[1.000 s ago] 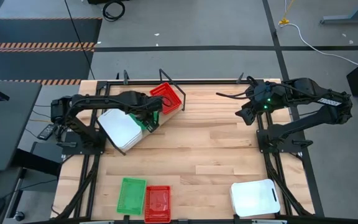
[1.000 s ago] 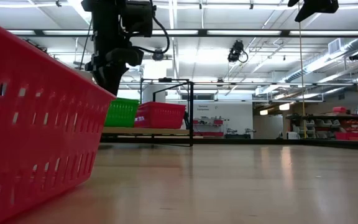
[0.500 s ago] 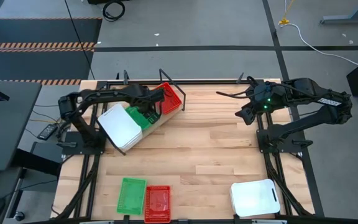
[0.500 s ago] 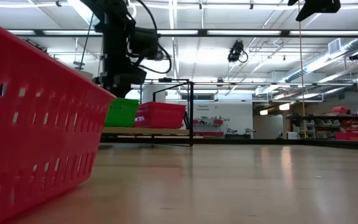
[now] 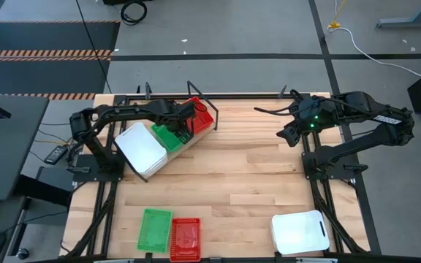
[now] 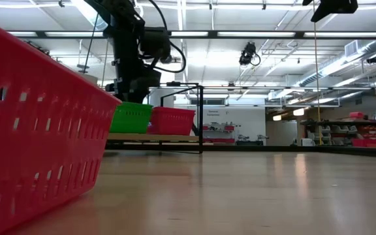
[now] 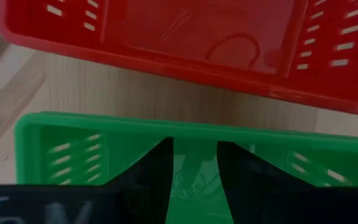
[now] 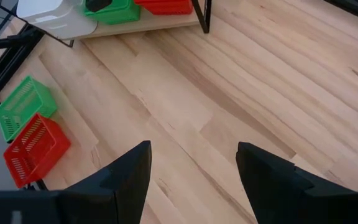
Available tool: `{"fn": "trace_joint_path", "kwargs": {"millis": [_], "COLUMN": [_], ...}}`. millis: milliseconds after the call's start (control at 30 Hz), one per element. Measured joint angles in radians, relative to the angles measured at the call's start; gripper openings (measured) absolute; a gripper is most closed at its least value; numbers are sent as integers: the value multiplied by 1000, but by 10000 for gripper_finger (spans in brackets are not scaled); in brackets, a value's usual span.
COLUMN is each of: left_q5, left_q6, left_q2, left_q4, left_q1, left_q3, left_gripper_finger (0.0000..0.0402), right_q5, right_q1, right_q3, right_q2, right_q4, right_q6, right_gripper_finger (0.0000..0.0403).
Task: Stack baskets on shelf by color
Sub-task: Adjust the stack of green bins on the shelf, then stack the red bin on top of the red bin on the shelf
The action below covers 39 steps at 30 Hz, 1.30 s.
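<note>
The shelf [image 5: 187, 148] lies slantwise at the table's far left and carries a white basket [image 5: 141, 150], a green basket [image 5: 165, 139] and a red basket [image 5: 199, 117] side by side. My left gripper [image 7: 193, 146] points steeply down into the green basket [image 7: 92, 149]. Its fingers are parted and the basket's floor shows between them. The red basket [image 7: 166, 37] stands just beyond, with bare plank between the two. My right gripper [image 8: 194, 155] hangs open, high over the table's far right. My left gripper's fingertips [image 7: 165, 144] stand inside the green basket, close to the inner face of its long wall [image 7: 194, 134] on the red basket's side. They come from above, slanting. Whether they touch wall or floor I cannot tell. The basket rests on the shelf.
At the near edge lie a green basket [image 5: 154, 229], a red basket [image 5: 186, 238] and a white basket [image 5: 300, 232]. The red one fills the low view's left [image 6: 38, 130]. The shelf's black wire end [image 6: 201, 117] stands past the red basket. Bare tabletop lies in the middle.
My left gripper has gone along the shelf from the white basket's side toward the red basket and sunk a little, its finger gap unchanged. The green basket now shows more from above, and in the low view its end reaches slightly closer to the red basket.
</note>
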Motion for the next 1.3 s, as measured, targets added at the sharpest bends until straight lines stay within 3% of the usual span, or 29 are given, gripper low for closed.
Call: {"fn": "trace_joint_path", "kwargs": {"millis": [200,500,667,900,1167,1300], "left_q5": [-1,-23,-10,-5,-155,-131], "left_q6": [15,33,15,-3,-435,-551], "left_q2": [0,-6,-7,-6,53,76], "left_q4": [-86,-299,-309,-68,86,57], "left_q1": [0,-34,-174,-432,-586,-668], "left_q3": [24,296,446,488,489,488], "left_gripper_finger": [130,130,130,130,130,130], "right_q5": [0,1,0,25,72,38], "right_q1": [0,0,0,0,0,0], "right_q3": [0,0,0,0,2,2], "right_q2": [0,-8,-55,-160,-222,-213], "right_q4": [0,9,8,8,-62,-114], "right_q6": [-4,-31,-42,3,8,-69], "right_gripper_finger": [240,240,240,240,240,240]}}
